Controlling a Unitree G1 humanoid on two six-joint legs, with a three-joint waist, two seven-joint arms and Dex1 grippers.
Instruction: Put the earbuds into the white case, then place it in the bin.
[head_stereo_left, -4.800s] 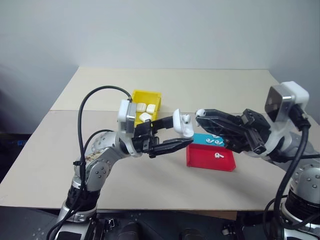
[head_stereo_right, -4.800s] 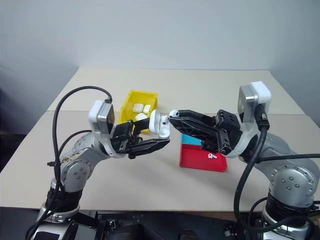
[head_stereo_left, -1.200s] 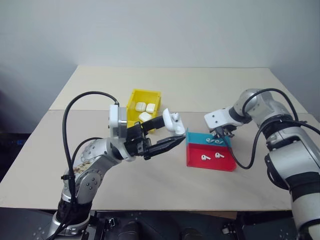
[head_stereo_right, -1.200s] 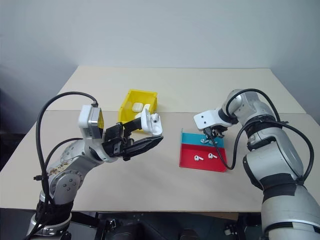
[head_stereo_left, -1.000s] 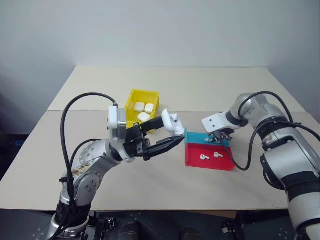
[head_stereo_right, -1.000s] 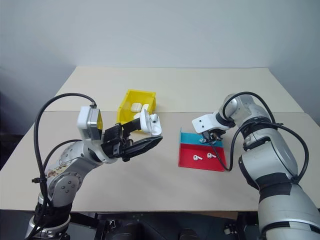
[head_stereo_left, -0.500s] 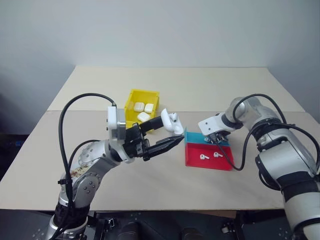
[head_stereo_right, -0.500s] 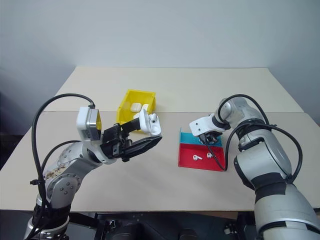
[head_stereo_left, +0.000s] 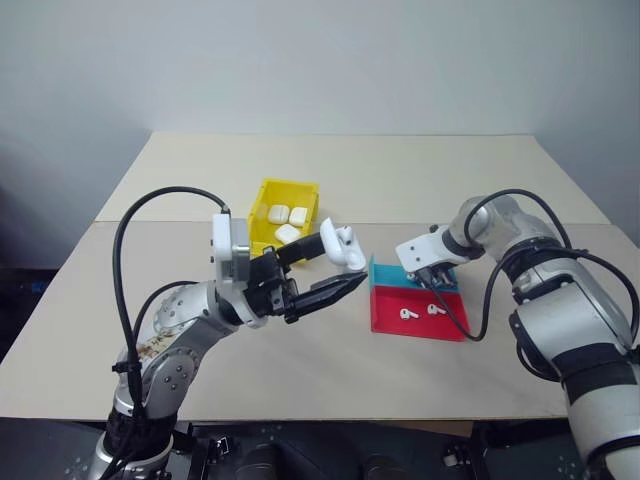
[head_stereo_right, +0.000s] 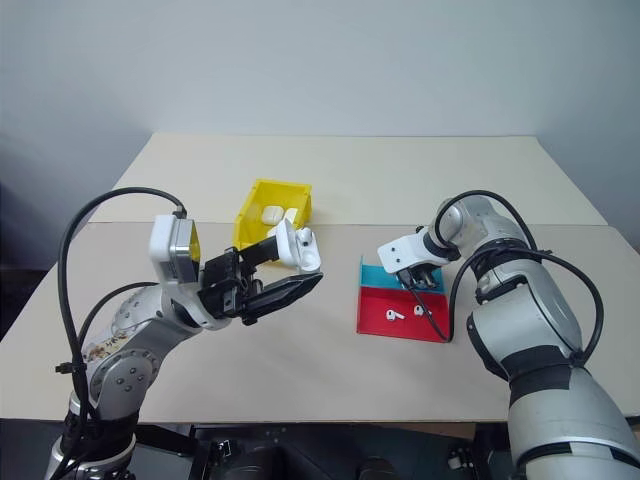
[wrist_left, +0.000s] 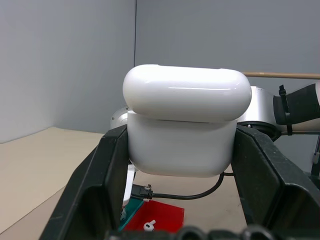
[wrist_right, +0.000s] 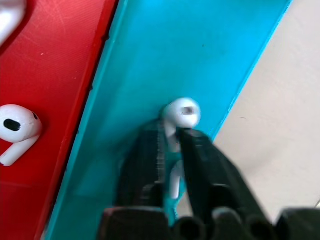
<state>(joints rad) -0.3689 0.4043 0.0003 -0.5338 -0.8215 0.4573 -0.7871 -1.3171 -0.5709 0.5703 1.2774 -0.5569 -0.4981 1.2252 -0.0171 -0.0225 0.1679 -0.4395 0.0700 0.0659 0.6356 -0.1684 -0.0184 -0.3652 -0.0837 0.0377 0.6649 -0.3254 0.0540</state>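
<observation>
- You see a big tan table (head_stereo_left: 420, 180) with all the things on it.
- Your left gripper (head_stereo_left: 318, 270) is up in the air over the table, between the bin and the tray. Its fingers are squeezed onto the white case (wrist_left: 182, 130), one on each side. The case lid is up and one earbud sits in it.
- Your right gripper (wrist_right: 172, 150) points down into the tray. Its fingers are closing around the stem of an earbud (wrist_right: 181, 114), which lies on the teal part by the tray's edge.
- The yellow bin (head_stereo_left: 268, 195) sits on the table behind the left gripper, well apart from the tray. Three more white cases (head_stereo_left: 289, 221) lie inside it.
- The tray (head_stereo_left: 400, 322) is red in front and teal at the back. It sits near the middle of the table, to the right of the held case.
- Two more earbuds (head_stereo_left: 420, 311) lie side by side on the red part, close to each other but apart.
</observation>
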